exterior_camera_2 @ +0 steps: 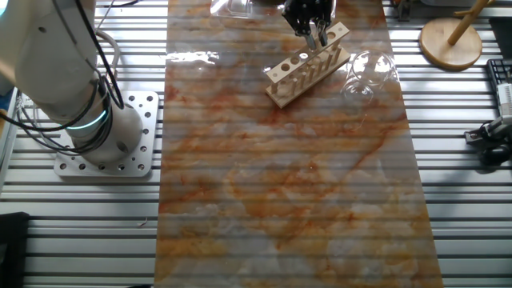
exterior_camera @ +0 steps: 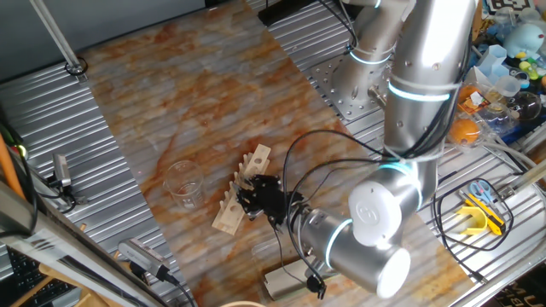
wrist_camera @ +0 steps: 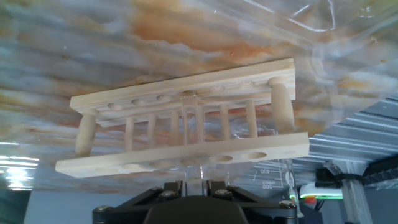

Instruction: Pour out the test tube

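In the hand view my gripper [wrist_camera: 194, 190] fills the bottom centre of the frame, its black body right up against the wooden test tube rack [wrist_camera: 186, 127], which stretches across the middle of the frame. A thin clear test tube [wrist_camera: 186, 121] stands in the rack's middle holes, straight above my fingers; I cannot tell whether my fingers are closed on it or merely beside it. Just past the rack's lower right end, the glass beaker [wrist_camera: 273, 177] shows its printed scale marks. In one fixed view my gripper [exterior_camera: 256, 194] sits at the centre of the frame against the rack [exterior_camera: 241, 202], with the beaker [exterior_camera: 183, 183] just left of it on the marbled mat [exterior_camera: 171, 102]. In the other fixed view my gripper [exterior_camera_2: 310, 24] hangs at the top centre over the rack [exterior_camera_2: 308, 66], the beaker [exterior_camera_2: 364, 76] to its right, and a round wooden stand [exterior_camera_2: 450, 42] farther off at the upper right.
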`<state>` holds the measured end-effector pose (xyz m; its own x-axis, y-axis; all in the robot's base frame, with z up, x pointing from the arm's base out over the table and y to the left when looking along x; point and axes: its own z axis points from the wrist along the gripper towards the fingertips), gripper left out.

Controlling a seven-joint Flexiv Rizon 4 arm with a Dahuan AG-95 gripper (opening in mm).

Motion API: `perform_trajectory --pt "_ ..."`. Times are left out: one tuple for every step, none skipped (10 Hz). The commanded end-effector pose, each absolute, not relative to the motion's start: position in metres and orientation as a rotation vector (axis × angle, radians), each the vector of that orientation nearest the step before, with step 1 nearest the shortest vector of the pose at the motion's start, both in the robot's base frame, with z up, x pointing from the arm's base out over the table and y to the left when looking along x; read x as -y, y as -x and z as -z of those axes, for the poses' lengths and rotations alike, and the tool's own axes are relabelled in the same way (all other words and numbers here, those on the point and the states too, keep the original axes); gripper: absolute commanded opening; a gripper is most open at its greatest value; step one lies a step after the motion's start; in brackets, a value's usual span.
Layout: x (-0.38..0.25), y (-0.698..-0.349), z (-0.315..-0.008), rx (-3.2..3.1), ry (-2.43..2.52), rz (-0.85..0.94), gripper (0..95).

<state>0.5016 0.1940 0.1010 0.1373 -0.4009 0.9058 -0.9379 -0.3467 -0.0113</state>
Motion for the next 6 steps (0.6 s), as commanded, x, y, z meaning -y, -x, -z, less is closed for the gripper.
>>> perform_trajectory --pt "-0.1927 -0.5008 -0.1017 1.302 -1.826 -1.182 19.0" --pt "-0.1928 -0.5006 -0.1019 1.303 -1.821 -1.187 19.0" --pt "-0.1929 -0.5005 -0.1021 1.309 -1.802 -1.201 19.0" --pt "-0.1930 -0.5005 -0.1020 1.310 -1.794 -1.206 19.0" --pt "-0.1934 -0.5004 -0.1017 1.320 -1.777 -1.213 19.0" --pt "-0.1943 -0.5004 -0.1013 1.325 -1.771 -1.214 19.0"
